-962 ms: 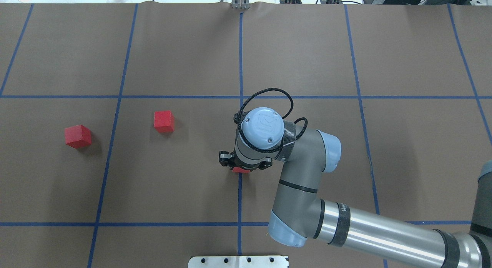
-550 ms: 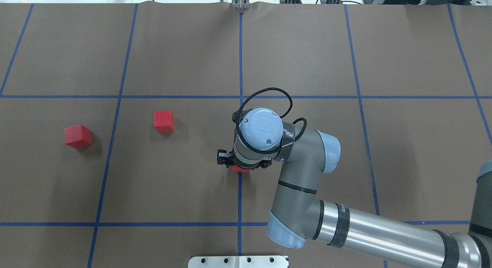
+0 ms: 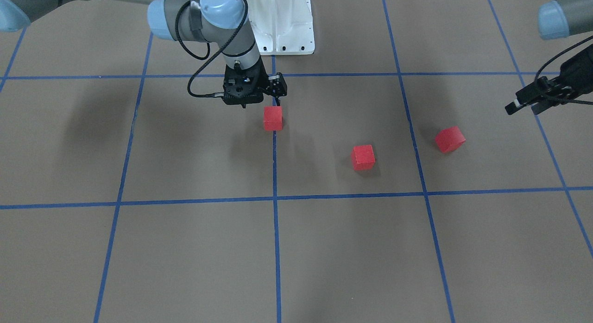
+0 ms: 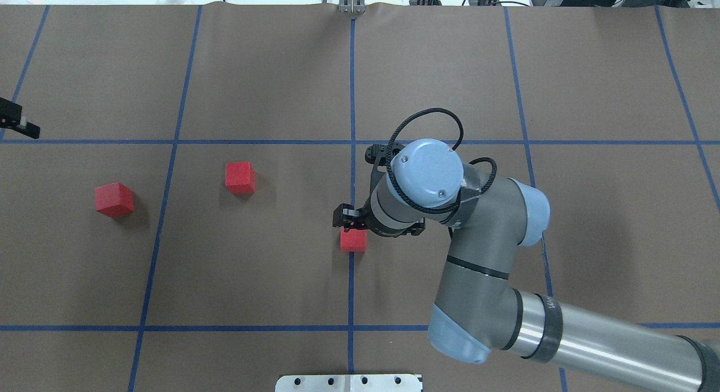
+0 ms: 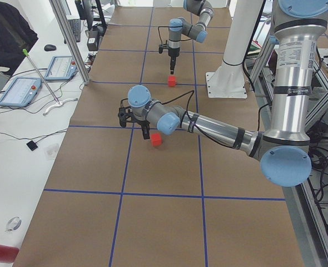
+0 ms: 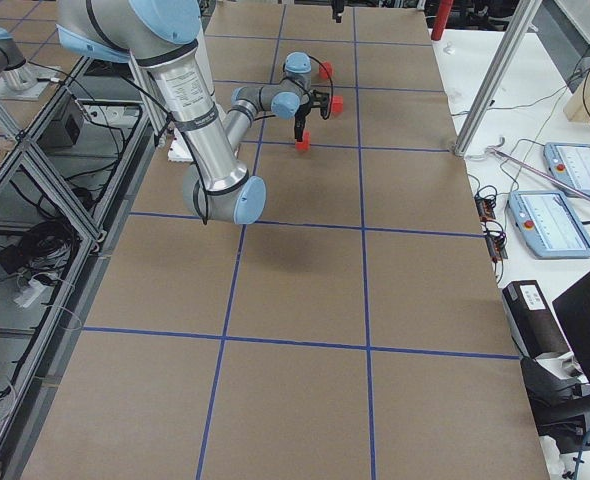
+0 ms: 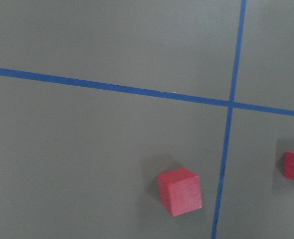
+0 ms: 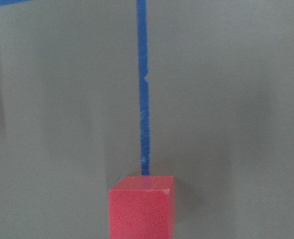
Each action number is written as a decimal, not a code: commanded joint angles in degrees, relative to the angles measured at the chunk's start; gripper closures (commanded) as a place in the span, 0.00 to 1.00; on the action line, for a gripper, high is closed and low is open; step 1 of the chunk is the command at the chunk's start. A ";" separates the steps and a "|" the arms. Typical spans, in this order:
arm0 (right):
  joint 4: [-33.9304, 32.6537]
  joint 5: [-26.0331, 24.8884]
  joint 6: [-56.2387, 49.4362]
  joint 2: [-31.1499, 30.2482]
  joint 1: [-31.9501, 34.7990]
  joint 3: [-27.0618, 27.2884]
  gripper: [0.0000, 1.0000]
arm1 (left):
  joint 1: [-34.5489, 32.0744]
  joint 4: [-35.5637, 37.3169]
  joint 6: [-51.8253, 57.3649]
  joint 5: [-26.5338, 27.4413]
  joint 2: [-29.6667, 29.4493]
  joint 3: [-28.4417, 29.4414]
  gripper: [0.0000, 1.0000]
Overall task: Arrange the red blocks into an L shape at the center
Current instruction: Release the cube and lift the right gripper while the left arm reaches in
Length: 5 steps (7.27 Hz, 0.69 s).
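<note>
The first block [image 4: 353, 240] sits on the middle tape line [image 4: 352, 88], midway across the table [image 4: 590, 223]. The right gripper [image 4: 360, 224] hangs just above it, on its far side. A second block [image 4: 239, 177] lies well to the robot's left and slightly farther out. A third block [image 4: 114, 199] lies beyond it, past the next line [image 4: 163, 212]. The left gripper [image 4: 19, 125] is at the far left, farther out than the third block.

Brown papered table [image 4: 253, 71], blue tape grid [image 4: 352, 88], white side bench [image 5: 14, 172].
</note>
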 commanded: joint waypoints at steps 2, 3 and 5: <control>-0.08 6.71 -8.72 -9.45 10.58 4.16 0.00 | 17.00 -2.62 -17.35 14.38 -10.98 0.88 0.01; 0.01 6.64 -11.72 -11.74 12.52 4.16 0.00 | 22.45 -0.80 -18.51 19.80 -14.93 1.85 0.01; 0.01 6.47 -13.42 -13.34 14.29 3.99 0.00 | 29.85 5.17 -17.91 27.13 -22.40 7.10 0.01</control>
